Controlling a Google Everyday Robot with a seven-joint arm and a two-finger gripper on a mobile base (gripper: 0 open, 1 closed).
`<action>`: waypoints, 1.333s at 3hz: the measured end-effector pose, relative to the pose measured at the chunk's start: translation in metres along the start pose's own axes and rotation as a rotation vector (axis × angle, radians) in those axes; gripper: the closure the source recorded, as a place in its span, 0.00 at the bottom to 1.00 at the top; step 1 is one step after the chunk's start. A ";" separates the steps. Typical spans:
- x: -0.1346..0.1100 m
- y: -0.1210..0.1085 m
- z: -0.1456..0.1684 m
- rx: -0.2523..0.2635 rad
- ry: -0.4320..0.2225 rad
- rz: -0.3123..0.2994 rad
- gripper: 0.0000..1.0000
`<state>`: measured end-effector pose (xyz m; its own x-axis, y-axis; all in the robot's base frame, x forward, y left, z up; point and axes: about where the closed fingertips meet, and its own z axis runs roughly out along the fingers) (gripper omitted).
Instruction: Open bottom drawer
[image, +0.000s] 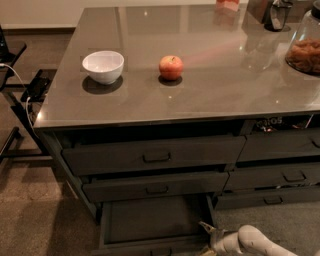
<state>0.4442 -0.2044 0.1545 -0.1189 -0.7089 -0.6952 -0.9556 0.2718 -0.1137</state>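
Observation:
The bottom drawer (150, 220) of the left stack is pulled out, showing its flat dark inside. Its thin front panel sits at the lower edge of the view, with the handle (160, 251) barely showing. My gripper (206, 235) is at the drawer's front right corner, low near the floor, with the white arm (255, 242) reaching in from the bottom right. Above it are two taller-fronted dark-grey drawers (155, 155), both nearly closed.
The grey counter top (210, 95) holds a white bowl (103, 66), an apple (171, 67) and a glass jar (305, 47) at the right. A right-hand drawer stack (280, 175) stands beside the arm. A dark frame with cables (25, 95) stands at the left.

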 end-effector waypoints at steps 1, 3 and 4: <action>-0.002 0.000 -0.001 0.000 0.000 0.000 0.37; 0.000 0.006 -0.009 0.000 0.007 0.007 0.82; -0.001 0.006 -0.009 0.000 0.006 0.007 1.00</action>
<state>0.4359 -0.2084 0.1608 -0.1274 -0.7112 -0.6914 -0.9548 0.2767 -0.1087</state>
